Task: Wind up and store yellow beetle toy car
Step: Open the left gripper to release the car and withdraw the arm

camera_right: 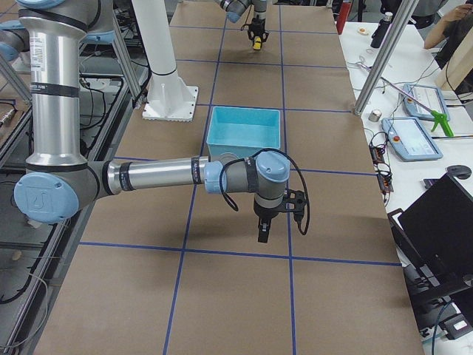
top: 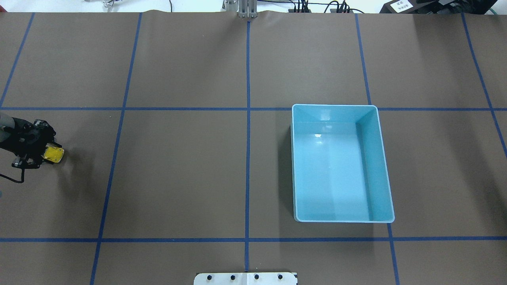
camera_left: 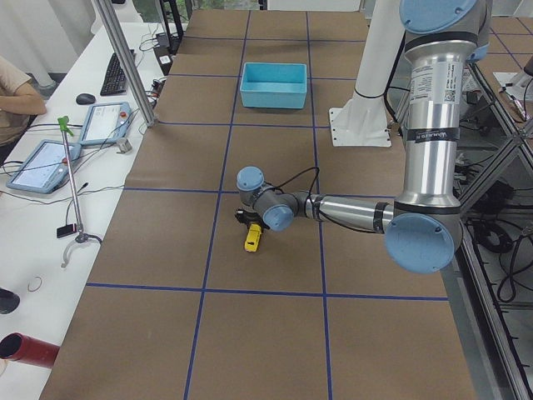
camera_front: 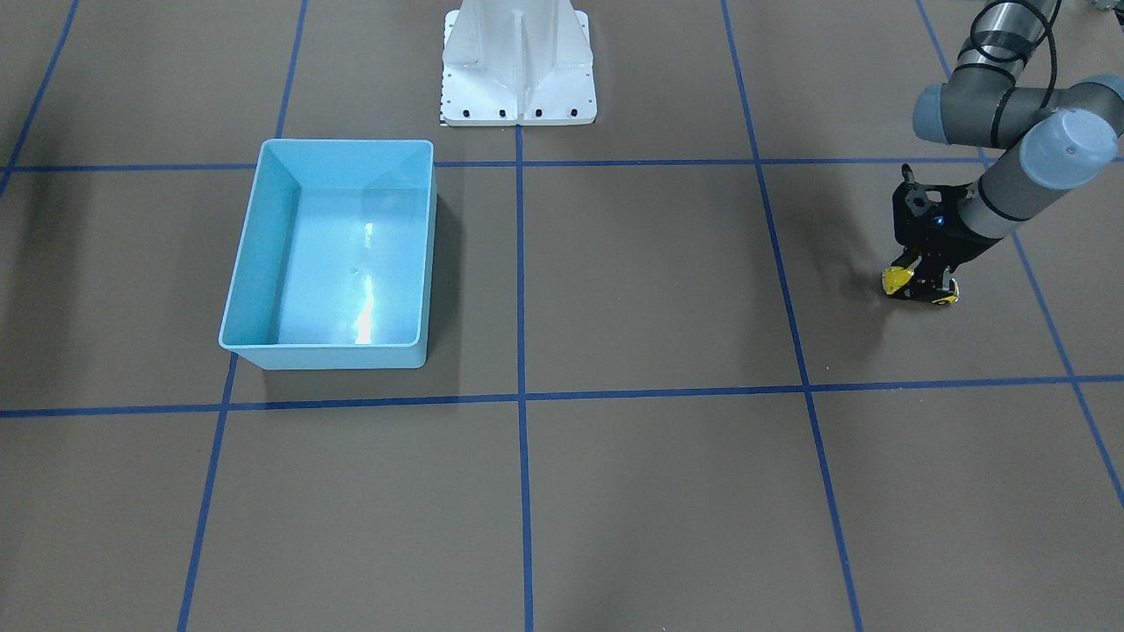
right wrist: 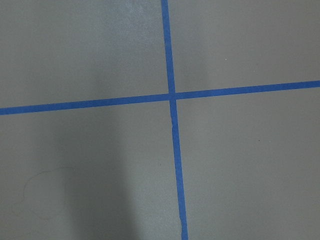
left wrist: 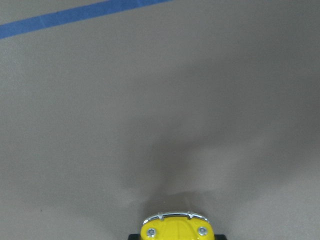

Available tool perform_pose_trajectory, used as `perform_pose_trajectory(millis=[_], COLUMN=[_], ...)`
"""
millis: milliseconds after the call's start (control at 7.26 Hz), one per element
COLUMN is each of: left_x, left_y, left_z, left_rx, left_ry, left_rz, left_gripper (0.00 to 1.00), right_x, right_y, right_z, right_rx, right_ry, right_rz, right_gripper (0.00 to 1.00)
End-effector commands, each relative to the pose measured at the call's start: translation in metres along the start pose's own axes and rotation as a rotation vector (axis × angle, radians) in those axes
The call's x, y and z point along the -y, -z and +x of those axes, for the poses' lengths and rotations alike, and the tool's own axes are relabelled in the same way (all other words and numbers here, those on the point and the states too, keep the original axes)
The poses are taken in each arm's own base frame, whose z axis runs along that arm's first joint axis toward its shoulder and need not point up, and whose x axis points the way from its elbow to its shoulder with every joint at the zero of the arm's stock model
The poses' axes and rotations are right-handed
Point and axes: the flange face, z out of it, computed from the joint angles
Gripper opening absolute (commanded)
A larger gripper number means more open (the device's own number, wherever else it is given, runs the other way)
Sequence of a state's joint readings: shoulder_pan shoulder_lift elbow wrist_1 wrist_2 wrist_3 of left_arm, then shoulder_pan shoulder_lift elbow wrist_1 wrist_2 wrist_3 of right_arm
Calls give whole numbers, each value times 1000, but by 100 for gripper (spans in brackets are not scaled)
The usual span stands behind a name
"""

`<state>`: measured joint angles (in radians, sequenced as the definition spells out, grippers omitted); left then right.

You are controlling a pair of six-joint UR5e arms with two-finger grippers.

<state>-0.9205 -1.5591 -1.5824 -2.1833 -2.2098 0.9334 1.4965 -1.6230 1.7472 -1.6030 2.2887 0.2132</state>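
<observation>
The yellow beetle toy car sits in my left gripper, which is opening around it at the table's far left, low over the brown paper. From across the table the car shows beneath the black fingers of that gripper. In the left wrist view only its yellow nose peeks in at the bottom edge. My right gripper hangs over the paper in front of the bin, seen only from the side, so I cannot tell whether it is open or shut.
A light blue bin stands on the robot's right half, with nothing inside; it also shows as the bin. Blue tape lines grid the brown paper. The white robot base is at the table's edge. People sit beyond the table ends.
</observation>
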Motion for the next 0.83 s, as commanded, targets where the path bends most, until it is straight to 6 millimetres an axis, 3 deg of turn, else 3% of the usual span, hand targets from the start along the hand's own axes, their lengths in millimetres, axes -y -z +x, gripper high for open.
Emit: perform_pose_trajectory(millis=[0, 276, 689], left_x=[-5, -30, -80], left_y=[3, 27, 61], left_z=[-2, -13, -21], left_rx=[7, 53, 27], left_ry=[-30, 20, 235], left_rz=[-4, -21, -61], left_gripper=[100, 100, 100], right_x=[0, 1, 1], right_y=[0, 0, 0], right_z=[0, -1, -1], right_rx=[0, 0, 0], right_ry=[1, 2, 2], right_rz=[-1, 1, 1], right_gripper=[100, 100, 100])
